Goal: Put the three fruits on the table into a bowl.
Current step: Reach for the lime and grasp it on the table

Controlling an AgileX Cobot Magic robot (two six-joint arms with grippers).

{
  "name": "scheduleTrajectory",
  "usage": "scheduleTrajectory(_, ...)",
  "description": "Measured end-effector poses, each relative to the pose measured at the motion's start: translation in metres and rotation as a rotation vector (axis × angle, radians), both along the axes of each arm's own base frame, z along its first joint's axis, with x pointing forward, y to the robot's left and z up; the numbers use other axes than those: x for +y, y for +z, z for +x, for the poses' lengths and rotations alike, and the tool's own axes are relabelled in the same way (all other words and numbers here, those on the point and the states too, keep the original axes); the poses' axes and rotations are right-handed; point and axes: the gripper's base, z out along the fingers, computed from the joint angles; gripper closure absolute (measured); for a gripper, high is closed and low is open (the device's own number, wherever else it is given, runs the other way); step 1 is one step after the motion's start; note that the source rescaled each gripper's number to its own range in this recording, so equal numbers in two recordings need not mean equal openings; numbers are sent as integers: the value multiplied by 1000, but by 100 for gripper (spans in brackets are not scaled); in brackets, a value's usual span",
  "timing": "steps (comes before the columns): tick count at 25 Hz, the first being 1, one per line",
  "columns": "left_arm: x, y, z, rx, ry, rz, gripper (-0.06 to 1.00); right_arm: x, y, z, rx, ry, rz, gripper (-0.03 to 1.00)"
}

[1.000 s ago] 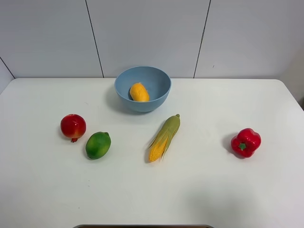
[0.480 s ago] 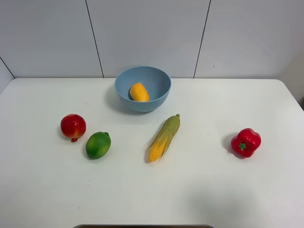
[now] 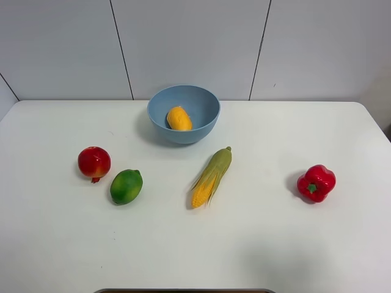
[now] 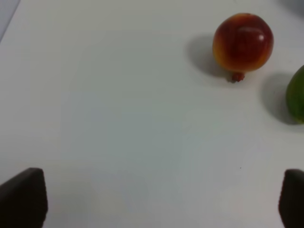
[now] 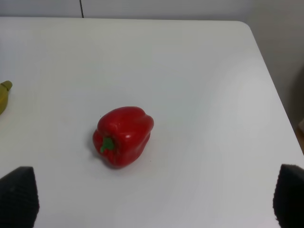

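Note:
The yellow-orange mango (image 3: pixel 179 118) lies inside the light-blue bowl (image 3: pixel 203 105) at the back middle of the white table (image 3: pixel 275 244). The red pomegranate (image 3: pixel 94 163) and the green lime-like fruit (image 3: pixel 126 186) sit side by side on the table's left, apart from each other. No gripper shows in the exterior view. In the left wrist view my left gripper (image 4: pixel 156 209) is open and empty, with the pomegranate (image 4: pixel 243 42) and the lime's edge (image 4: pixel 297 95) ahead of it. My right gripper (image 5: pixel 153 209) is open and empty.
A husked corn cob (image 3: pixel 211 177) lies slantwise in front of the bowl. A red bell pepper (image 3: pixel 316 182) sits on the table's right, and the right wrist view shows it (image 5: pixel 123 135) just ahead of the right gripper. The table's right edge (image 5: pixel 275 95) is close by.

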Motion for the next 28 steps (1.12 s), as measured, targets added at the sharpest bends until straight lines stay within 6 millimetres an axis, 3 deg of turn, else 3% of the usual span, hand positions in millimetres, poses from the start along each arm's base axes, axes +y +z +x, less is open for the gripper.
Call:
scheduleTrajectory(22,4,1,0,-1,29,29,-6,0,0,0,0,0,0,-3)
scheduleTrajectory(24,4,7,2,10,35,22,-6,0,0,0,0,0,0,-3)
scheduleTrajectory(28,3,37,16,71,39,20,-6,0,0,0,0,0,0,-3)
